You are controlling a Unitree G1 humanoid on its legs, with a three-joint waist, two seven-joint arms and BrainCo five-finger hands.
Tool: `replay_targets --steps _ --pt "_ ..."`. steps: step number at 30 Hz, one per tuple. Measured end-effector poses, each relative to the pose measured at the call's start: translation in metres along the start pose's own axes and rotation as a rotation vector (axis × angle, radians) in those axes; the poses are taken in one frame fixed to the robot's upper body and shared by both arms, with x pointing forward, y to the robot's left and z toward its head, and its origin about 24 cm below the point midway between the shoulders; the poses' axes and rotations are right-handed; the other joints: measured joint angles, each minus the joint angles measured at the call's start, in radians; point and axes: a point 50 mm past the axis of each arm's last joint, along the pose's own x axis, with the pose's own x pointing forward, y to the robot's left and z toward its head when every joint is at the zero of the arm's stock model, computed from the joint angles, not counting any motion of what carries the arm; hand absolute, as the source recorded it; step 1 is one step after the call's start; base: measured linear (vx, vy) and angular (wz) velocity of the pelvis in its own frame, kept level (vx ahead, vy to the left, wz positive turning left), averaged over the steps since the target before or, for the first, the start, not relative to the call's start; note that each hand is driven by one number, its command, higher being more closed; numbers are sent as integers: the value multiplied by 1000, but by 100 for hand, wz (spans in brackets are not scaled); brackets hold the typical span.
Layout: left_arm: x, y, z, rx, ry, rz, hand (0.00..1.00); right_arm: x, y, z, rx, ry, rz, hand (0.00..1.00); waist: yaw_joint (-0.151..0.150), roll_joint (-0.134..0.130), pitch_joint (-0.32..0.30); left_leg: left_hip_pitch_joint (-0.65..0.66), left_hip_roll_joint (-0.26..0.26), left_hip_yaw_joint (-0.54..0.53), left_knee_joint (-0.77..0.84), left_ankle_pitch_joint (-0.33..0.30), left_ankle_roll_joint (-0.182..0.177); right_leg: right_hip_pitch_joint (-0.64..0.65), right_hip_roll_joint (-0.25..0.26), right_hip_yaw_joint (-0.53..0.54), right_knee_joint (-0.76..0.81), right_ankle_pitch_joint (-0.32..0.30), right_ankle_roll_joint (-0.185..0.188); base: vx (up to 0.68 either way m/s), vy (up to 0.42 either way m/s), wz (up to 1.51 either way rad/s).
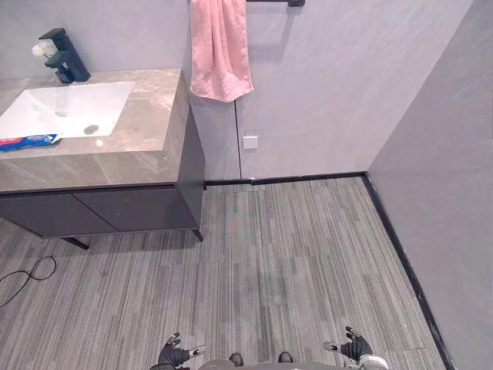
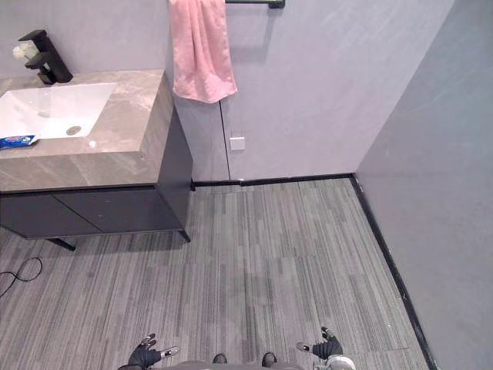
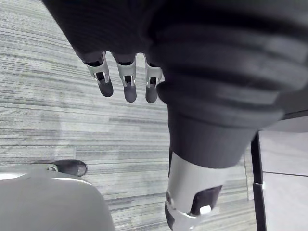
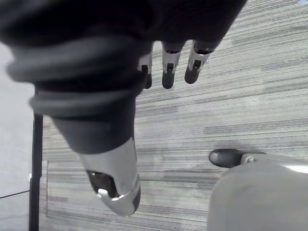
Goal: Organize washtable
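Note:
The washtable [image 1: 146,116] stands at the far left: a marble top over dark cabinet doors, with a white sink [image 1: 65,108] set in it. A black faucet [image 1: 65,58] rises behind the sink. A blue and red toothpaste tube [image 1: 29,141] lies on the sink's front rim. My left hand [image 1: 176,354] and right hand [image 1: 353,347] hang low at the bottom of the eye views, far from the washtable. Each is open and holds nothing, with straight fingers [image 3: 126,82] above the floor; the right fingers [image 4: 167,72] hang likewise.
A pink towel [image 1: 219,50] hangs from a dark rail on the grey wall, right of the washtable. A white socket [image 1: 250,142] sits low on that wall. Grey striped flooring [image 1: 293,262] spreads between me and the washtable. A second wall closes the right side.

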Motion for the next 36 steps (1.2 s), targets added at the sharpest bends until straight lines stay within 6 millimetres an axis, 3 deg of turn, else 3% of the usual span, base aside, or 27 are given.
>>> replay_targets --steps 10,30,33,36 --pt "1 0 8 13 -28 0 0 1 -7 5 -27 -17 -15 0 0 16 8 1 4 21 1 -1 1 -2 4 24 1 10 -13 -39 -17 -6" --pt "7 -3 26 44 -78 -9 0 5 -15 17 9 -37 -40 0 -1 17 12 -23 18 56 -1 -13 18 -36 22 56 -20 18 -15 -12 -19 -5" --pt "7 -4 28 50 -84 -11 0 6 -13 20 11 -44 -35 0 0 15 20 -31 18 71 16 -32 27 -43 22 72 -19 18 -15 16 5 -18" --pt "7 -5 30 51 -88 -13 0 8 -10 30 17 -66 -30 0 0 22 36 -80 28 93 96 -83 37 -85 23 91 39 -11 12 37 21 -24"
